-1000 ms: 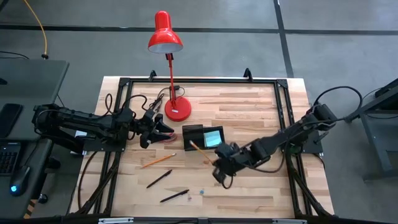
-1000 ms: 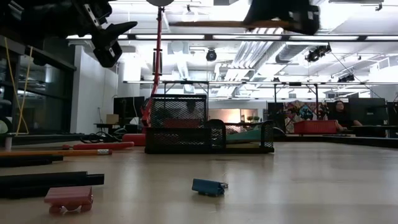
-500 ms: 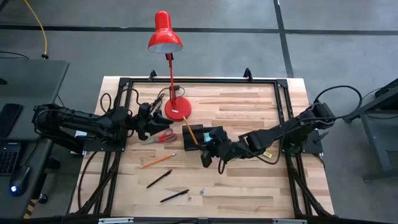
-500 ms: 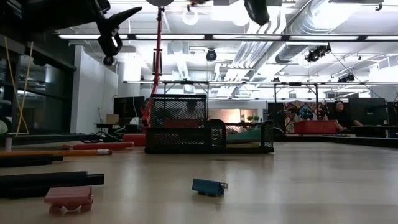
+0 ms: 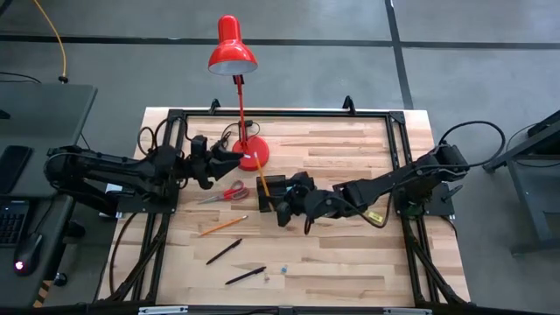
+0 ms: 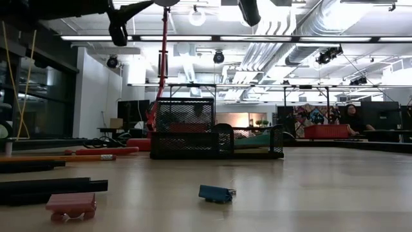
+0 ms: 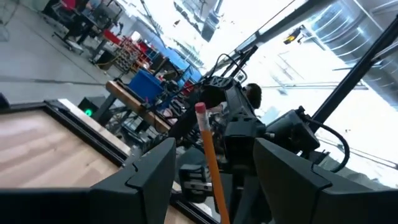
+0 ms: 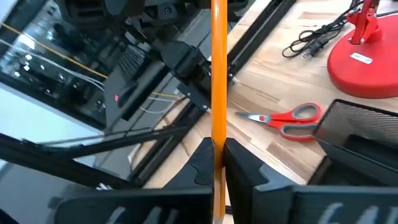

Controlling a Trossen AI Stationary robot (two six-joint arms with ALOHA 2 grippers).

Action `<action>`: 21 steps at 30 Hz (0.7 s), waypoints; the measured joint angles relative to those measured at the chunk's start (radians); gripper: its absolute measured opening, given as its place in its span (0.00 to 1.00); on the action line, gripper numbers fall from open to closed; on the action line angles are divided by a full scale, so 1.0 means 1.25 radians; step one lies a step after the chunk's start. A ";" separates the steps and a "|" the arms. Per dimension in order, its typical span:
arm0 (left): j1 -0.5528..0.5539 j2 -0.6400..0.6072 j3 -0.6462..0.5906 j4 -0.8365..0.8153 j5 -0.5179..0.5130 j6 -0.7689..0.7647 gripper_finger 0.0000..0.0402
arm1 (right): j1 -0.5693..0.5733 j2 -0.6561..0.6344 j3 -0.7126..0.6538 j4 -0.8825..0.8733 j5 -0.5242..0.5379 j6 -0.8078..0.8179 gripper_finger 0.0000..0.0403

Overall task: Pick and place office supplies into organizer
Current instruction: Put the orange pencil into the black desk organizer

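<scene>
My right gripper (image 5: pixel 282 208) hangs over the black mesh organizer (image 5: pixel 278 185), shut on an orange pencil (image 5: pixel 263 189) whose eraser end (image 7: pixel 200 109) points toward the left arm. My left gripper (image 5: pixel 229 158) stands open and raised beside the red lamp base (image 5: pixel 252 154), with nothing between its fingers (image 7: pixel 154 175). On the table lie red-handled scissors (image 5: pixel 224 192), a second orange pencil (image 5: pixel 221 226) and two black pens (image 5: pixel 224 251) (image 5: pixel 245 276). The organizer (image 6: pixel 215 136) stands on the tabletop. My right gripper pinches the pencil's shaft (image 8: pixel 219 134) between its two fingers (image 8: pixel 200 163). The long free part of the pencil (image 8: pixel 219 56) stands up from the fingers, roughly across them. The pencil is lifted clear of the table and the organizer, slanting toward the table's far left.
The red desk lamp (image 5: pixel 233 48) rises from its base, with a black cord (image 8: pixel 314 37) beside it. A small blue piece (image 6: pixel 215 193) and a pink piece (image 6: pixel 71 205) lie near the front edge. A black frame (image 5: pixel 398 131) borders the table.
My right gripper has carried the pencil toward the table's left and far edge, from in front of the organizer to over it, turning so the pencil stands steeper. My left gripper has risen from above the scissors, tipped upward and drawn toward the lamp base.
</scene>
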State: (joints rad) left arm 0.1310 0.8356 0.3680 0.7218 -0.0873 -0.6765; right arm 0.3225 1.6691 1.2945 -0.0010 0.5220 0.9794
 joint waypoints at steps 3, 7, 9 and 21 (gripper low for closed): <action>0.000 0.000 0.015 -0.016 0.004 0.018 0.51 | -0.002 0.000 0.000 0.026 -0.001 0.003 0.00; 0.000 0.000 0.023 -0.061 0.000 0.020 0.51 | -0.007 0.009 0.000 0.074 -0.023 -0.006 0.00; 0.000 0.002 0.026 -0.079 -0.001 0.020 0.51 | -0.007 0.018 0.000 0.102 -0.024 -0.009 0.00; 0.000 0.037 0.026 -0.059 0.028 0.014 0.51 | -0.016 0.038 0.000 0.124 -0.057 0.042 0.00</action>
State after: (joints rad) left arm 0.1309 0.8818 0.4004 0.6487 -0.0520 -0.6594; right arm 0.3028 1.7168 1.2945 0.1537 0.4503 1.0316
